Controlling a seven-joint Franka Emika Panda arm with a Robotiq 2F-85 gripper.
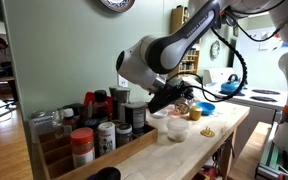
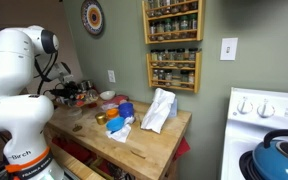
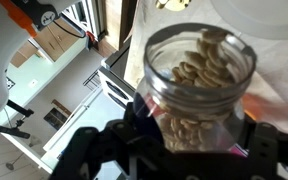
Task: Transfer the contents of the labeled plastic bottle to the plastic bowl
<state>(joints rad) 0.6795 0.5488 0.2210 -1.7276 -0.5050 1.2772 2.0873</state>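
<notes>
- Pincer (image 3: 194, 138): closed on the bottle (image 3: 199, 70), with dark fingers (image 3: 134, 135) pressing its clear wall from both sides.
- In an exterior view the pincer (image 1: 172, 97) hangs low over the counter (image 1: 229, 122) at the end of the white arm.
- Bottle: held off the counter and tilted. Its mouth is open and points towards the wrist camera.
- Nuts (image 3: 199, 75): pale and curved. They lie inside the bottle, piled up to the mouth.
- Bowl (image 1: 174, 128): whitish, standing on the counter just below the pincer. Whether the bottle's mouth is directly over it cannot be told.
- A whitish surface fills the wrist view beyond the mouth. Whether it is the bowl cannot be told.
- Blue bowl (image 1: 206, 108): on the counter near the whitish bowl, on its far side.
- Jars: dark-lidded jars (image 1: 108, 135) and a red-lidded jar (image 1: 82, 143) stand grouped at the counter's near end, apart from the bowl.
- White cloth (image 2: 159, 110): crumpled on the counter in an exterior view.
- Wall: two spice racks (image 2: 174, 68) hang above the counter.
- Stove (image 2: 269, 108): stands beside the counter, with a blue kettle (image 2: 279, 155) on it.
</notes>
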